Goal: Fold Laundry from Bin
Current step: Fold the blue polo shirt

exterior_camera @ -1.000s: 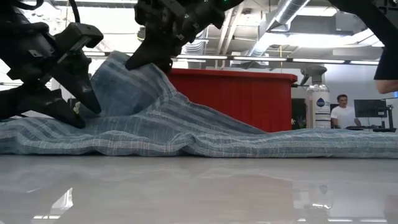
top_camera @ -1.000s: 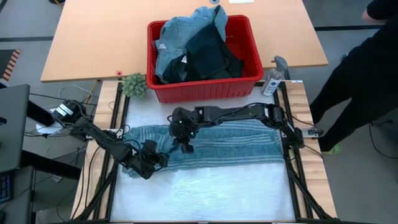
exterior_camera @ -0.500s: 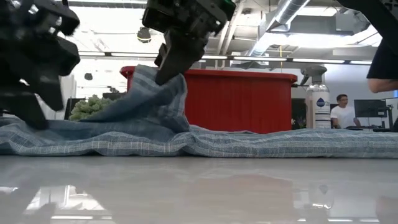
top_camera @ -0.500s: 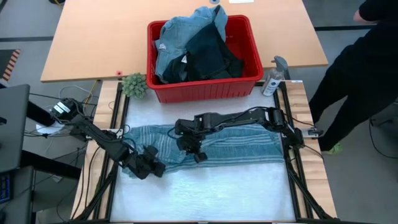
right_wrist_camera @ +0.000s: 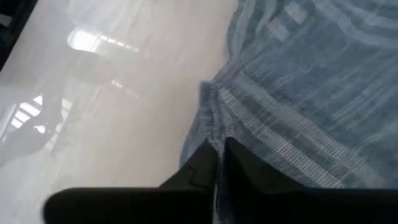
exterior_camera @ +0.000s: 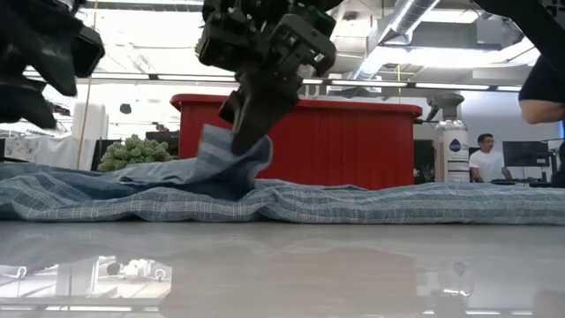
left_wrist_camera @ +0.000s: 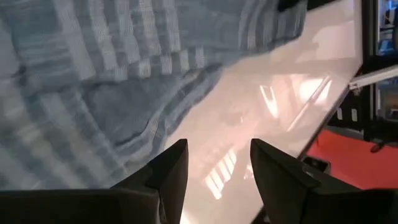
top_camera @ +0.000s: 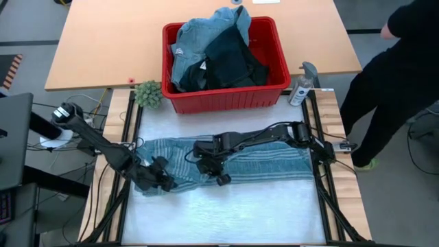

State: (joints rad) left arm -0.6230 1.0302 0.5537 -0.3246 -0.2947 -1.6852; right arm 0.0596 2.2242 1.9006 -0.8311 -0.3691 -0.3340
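The striped shirt is spread on the tabltop with its long axis running three to nine o'clock. Its lower hem is pinched by the nearer right end effector; the left end effector, open and empty, waits toward nine o'clock.

Dark jointed arms, black fingers

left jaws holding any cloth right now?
No. In the left wrist view the left gripper stands open over bare table, with the striped shirt lying beyond its fingers.
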